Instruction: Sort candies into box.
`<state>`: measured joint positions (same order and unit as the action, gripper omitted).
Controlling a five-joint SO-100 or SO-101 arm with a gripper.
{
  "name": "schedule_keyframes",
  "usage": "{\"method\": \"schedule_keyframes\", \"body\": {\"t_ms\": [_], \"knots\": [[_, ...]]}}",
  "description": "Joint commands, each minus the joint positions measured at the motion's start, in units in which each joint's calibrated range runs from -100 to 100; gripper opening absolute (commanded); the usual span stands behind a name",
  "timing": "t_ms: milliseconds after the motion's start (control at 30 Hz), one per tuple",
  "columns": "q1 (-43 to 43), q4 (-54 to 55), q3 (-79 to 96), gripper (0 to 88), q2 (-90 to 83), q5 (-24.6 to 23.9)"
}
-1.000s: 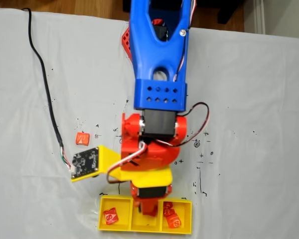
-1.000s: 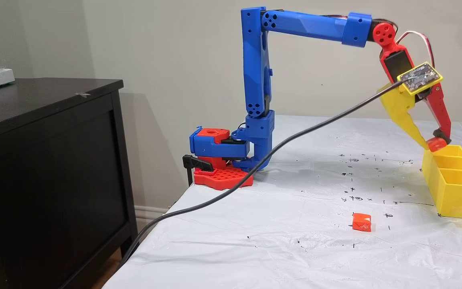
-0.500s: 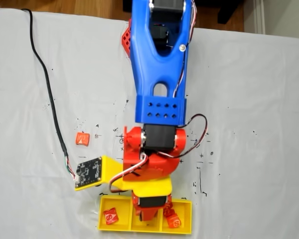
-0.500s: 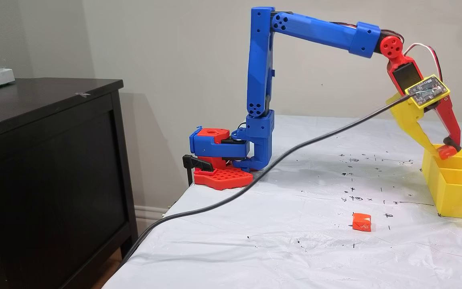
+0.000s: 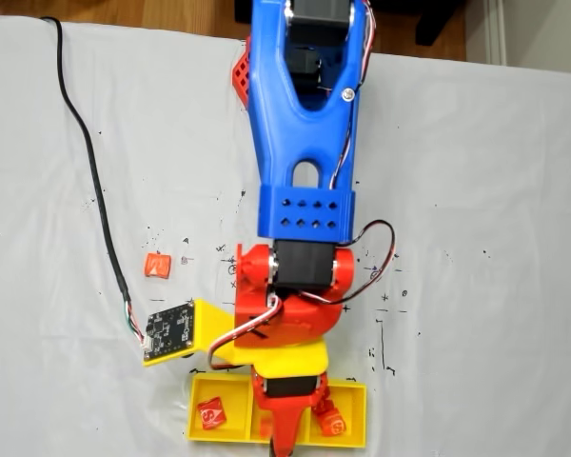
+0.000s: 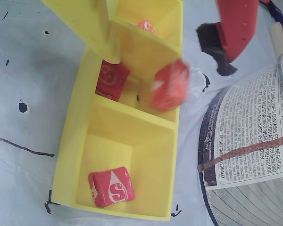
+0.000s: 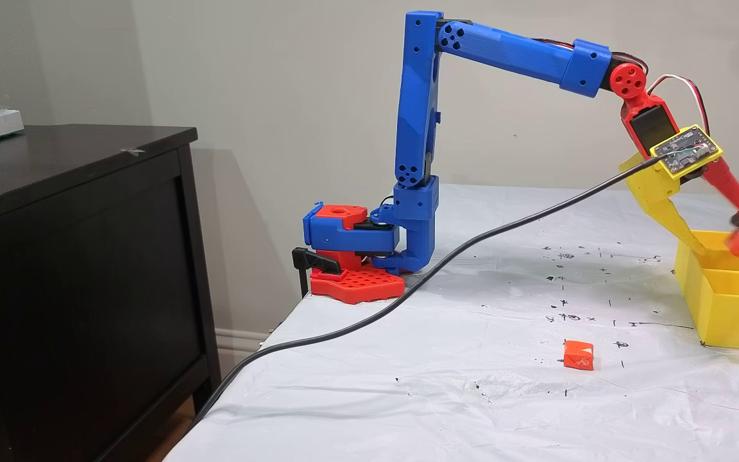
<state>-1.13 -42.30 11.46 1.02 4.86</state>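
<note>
Above the middle of the box [image 6: 127, 117], in the upper part of the wrist view, the gripper [image 6: 165, 44] stands with its jaws spread wide and nothing between them: the yellow finger crosses the upper left, the red finger with its dark pad sits at the upper right. Just below, a blurred orange-red candy [image 6: 170, 84] looks to be dropping into the middle compartment, so I judge the release is happening at this instant. That compartment already holds a red candy [image 6: 111, 80] at its left side; the compartment at the bottom of the frame holds a red candy with a white "S" [image 6: 112, 187], and the one at the top shows part of an orange candy [image 6: 146, 26]. From the side fixed view the gripper [image 7: 719, 240] hangs over the far end of the yellow box [image 7: 729, 308], and one orange candy [image 7: 578, 355] lies alone on the white table cover [image 7: 408, 385], well apart from the box in the lower middle of the frame; the top-down fixed view shows the same candy [image 5: 157, 265] at centre left. So most pieces seem sorted and at least this one is left to fetch. At the right of the wrist view, a round container's label [image 6: 250, 136] carries small black print too fine and tilted to read reliably.
</note>
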Motion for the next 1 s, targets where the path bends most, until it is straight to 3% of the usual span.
{"method": "schedule_keyframes", "body": {"t_ms": [0,167,300,467,667,967], "knots": [[-0.8,0.3,-4.0,29.2,-3.0,0.1],[-0.6,0.2,-3.8,28.1,-3.6,0.1],[-0.5,-0.1,-3.6,22.0,-4.6,0.4],[0.0,-1.4,-3.5,0.2,-7.3,1.0],[1.4,-5.4,-4.7,0.2,-9.4,1.9],[10.8,-23.7,-15.4,0.2,-9.3,8.0]]}}
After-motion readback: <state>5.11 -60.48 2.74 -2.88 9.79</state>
